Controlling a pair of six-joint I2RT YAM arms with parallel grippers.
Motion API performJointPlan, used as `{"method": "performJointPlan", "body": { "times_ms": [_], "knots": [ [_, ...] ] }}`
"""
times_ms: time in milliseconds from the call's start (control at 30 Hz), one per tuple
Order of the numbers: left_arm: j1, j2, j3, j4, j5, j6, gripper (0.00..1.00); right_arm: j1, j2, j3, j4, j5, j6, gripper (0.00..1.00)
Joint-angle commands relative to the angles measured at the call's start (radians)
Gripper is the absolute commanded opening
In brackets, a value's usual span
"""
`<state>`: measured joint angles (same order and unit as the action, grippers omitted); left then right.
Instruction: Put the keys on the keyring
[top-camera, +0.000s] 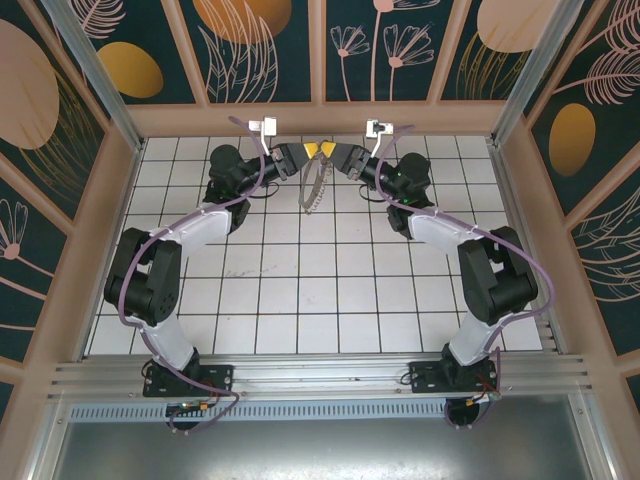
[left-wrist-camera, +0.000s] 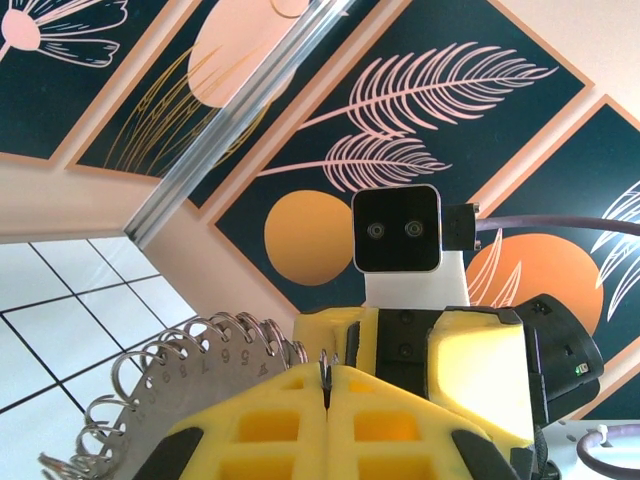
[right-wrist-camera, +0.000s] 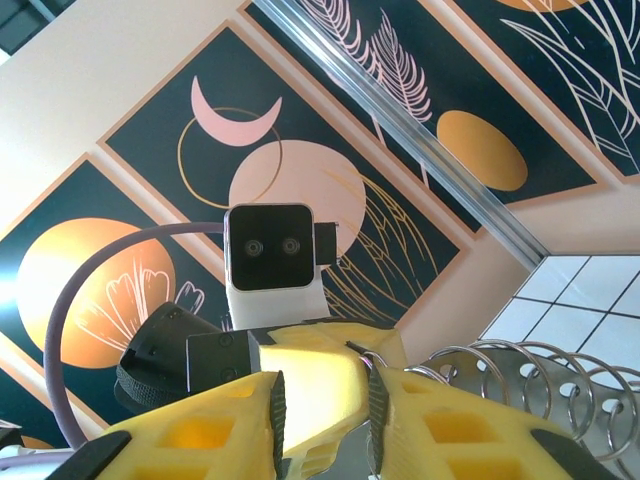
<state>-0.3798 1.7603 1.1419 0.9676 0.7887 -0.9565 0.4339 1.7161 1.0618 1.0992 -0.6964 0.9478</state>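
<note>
The white tiled table (top-camera: 300, 290) shows bare tiles across its near and middle rows. Farther back the keyring (top-camera: 314, 186) runs lengthwise near-to-far. Its far end is clamped in the closed left hand (top-camera: 312, 150). The right hand (top-camera: 331, 151) is just beside it with jaws slightly apart; I cannot tell whether it grips anything. Both hands sit close before the far wall (top-camera: 320, 118).

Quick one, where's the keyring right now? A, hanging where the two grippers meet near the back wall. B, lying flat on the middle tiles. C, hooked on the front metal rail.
A: the keyring hangs just below the spot where the left gripper and the right gripper come together.
</note>
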Motion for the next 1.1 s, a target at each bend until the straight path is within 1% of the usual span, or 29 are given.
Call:
{"method": "performJointPlan", "body": {
  "times_ms": [0, 233, 600, 767, 1067],
  "knots": [
    [-0.006, -0.036, 0.041, 0.067, 0.016, 0.019, 0.00, 0.018, 0.018, 0.022, 0.026, -0.011, -0.015, 0.30],
    [-0.007, -0.038, 0.040, 0.068, 0.018, 0.017, 0.00, 0.016, 0.022, 0.011, 0.028, -0.002, -0.020, 0.35],
    [-0.008, -0.040, 0.036, 0.063, 0.015, 0.024, 0.00, -0.001, 0.017, -0.005, 0.036, 0.007, -0.007, 0.33],
    [-0.007, -0.041, 0.035, 0.062, 0.018, 0.025, 0.00, -0.015, 0.008, -0.037, 0.055, 0.029, 0.001, 0.33],
    [-0.007, -0.040, 0.035, 0.061, 0.018, 0.027, 0.00, -0.021, 0.008, -0.039, 0.076, 0.017, 0.014, 0.32]
  ]
}}
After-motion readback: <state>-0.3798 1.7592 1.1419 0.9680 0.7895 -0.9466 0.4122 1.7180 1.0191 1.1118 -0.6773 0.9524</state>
